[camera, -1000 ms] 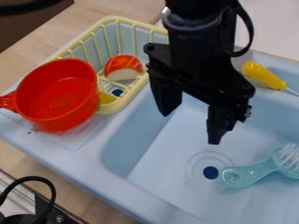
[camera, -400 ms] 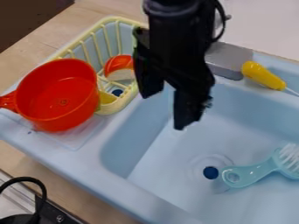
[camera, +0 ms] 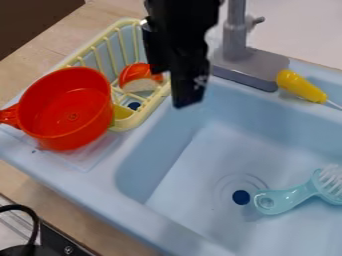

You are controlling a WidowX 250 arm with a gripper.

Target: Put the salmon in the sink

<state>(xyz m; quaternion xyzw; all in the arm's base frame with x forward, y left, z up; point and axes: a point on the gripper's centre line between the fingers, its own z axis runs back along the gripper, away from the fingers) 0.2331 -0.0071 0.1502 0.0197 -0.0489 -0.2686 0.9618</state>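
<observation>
In the camera view, the salmon (camera: 139,77) lay right inside the yellow rack (camera: 137,21)! Over the rack's sink-side edge hung the gripper (camera: 169,89), fingers spread wide! The red pot (camera: 72,107) sat just beside the rack, and well apart from it, there was the teal brush (camera: 294,196), down in the sink (camera: 190,185)!

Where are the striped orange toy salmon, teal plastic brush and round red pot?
Striped orange toy salmon (camera: 135,71): camera view, orange top.
Teal plastic brush (camera: 292,195): camera view, handle.
Round red pot (camera: 70,111): camera view, inner base.
</observation>
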